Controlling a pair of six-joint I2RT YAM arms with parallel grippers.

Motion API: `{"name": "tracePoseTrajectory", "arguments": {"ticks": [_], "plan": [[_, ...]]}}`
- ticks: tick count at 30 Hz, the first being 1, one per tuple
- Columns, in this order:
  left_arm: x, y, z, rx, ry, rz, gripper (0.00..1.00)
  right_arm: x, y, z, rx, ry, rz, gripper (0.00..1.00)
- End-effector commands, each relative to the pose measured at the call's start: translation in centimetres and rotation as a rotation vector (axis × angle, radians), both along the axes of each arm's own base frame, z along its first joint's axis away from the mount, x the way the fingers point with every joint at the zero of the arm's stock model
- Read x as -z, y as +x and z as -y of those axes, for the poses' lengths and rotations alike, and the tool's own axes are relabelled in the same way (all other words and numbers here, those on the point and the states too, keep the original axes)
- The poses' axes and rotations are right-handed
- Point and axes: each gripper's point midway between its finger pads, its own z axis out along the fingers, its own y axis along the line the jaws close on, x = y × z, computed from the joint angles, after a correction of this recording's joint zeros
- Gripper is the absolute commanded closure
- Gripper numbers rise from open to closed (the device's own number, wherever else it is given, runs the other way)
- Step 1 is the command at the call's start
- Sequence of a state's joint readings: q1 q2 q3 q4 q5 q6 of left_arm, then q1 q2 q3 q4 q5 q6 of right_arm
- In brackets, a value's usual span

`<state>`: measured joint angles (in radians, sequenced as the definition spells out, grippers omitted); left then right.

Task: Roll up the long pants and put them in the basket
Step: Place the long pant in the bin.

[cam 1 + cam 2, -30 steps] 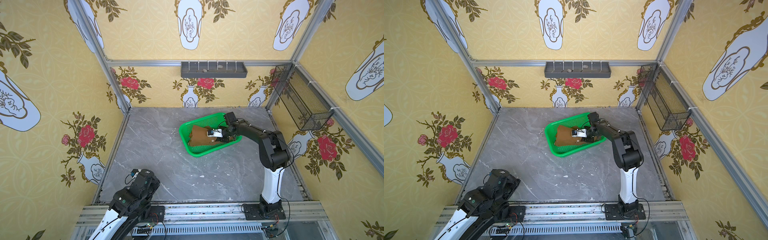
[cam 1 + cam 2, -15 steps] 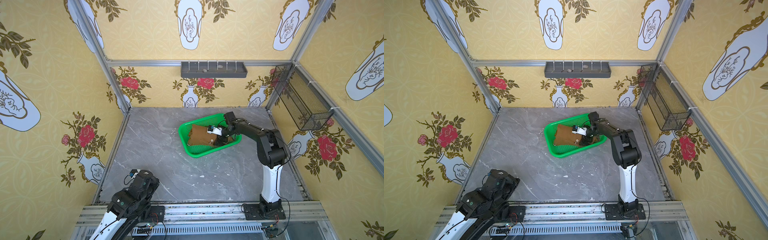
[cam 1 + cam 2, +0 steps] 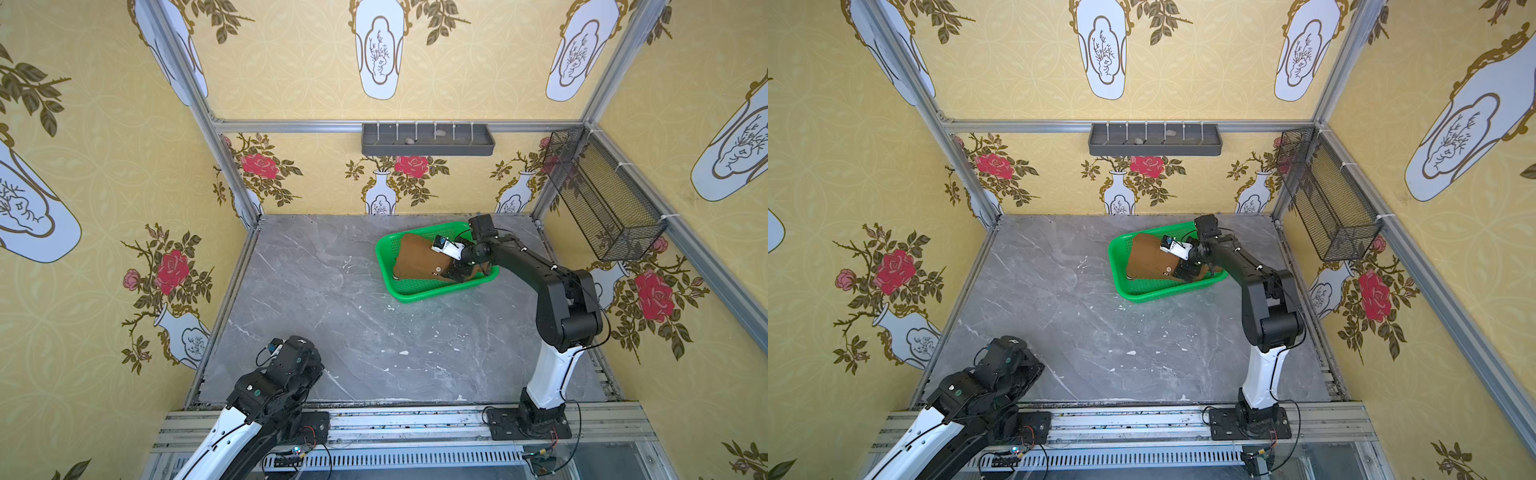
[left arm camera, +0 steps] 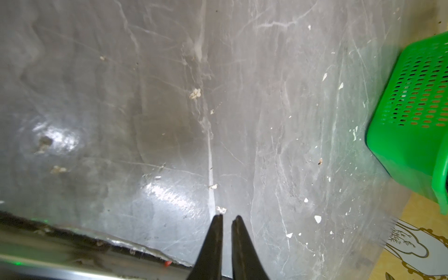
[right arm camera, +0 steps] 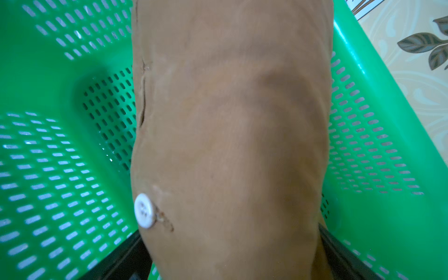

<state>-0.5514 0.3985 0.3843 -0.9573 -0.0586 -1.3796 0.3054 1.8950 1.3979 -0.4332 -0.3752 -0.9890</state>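
right wrist view: the long pants point(image 5: 230, 145) fill the middle as an ochre-brown bundle lying in the green basket point(image 5: 48, 169).
button: pale, round, four holes, at the bundle's edge point(image 5: 144, 210), brown thread beside it.
right gripper point(image 5: 230, 254): jaws spread wide, one dark finger point(image 5: 126, 257) at each side of the bundle, cloth lying between them.
top views, pants: in both top views the bundle point(image 3: 419, 262) sits inside the basket point(image 3: 432, 296), which stands on the grey marble tabletop point(image 3: 332, 332) toward the back and the right arm's side.
top views, right gripper: low over the bundle's near end point(image 3: 455, 270).
left wrist view: left gripper point(image 4: 226, 218) with fingers drawn together, a thin slit between the tips, nothing in it, above bare tabletop; a basket corner point(image 4: 412, 157) shows at the frame edge.
left arm: folded back at the front rail point(image 3: 1000, 374), well apart from the basket.
writing: a small pale mark on the left arm's housing point(image 3: 1012, 341), too small to read.
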Motion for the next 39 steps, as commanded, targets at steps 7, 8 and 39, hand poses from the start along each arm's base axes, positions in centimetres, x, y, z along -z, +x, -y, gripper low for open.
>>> {"name": "tracePoseTrajectory", "arguments": {"ticks": [7, 8, 39], "plan": [[1.0, -1.9, -0.9, 0.044, 0.057, -0.071, 0.86, -2.1, 4.5, 1.5, 0.153, 0.009, 0.209, 0.03], [1.0, -2.0, -1.0, 0.043, 0.056, -0.073, 0.86, -2.7, 5.0, 1.7, 0.171, 0.028, 0.218, 0.03], [-16.2, 31.6, 28.3, 0.58, -0.277, 0.287, 0.87, 2.2, 1.7, 0.8, 0.185, 0.118, -0.003, 0.03]]}}
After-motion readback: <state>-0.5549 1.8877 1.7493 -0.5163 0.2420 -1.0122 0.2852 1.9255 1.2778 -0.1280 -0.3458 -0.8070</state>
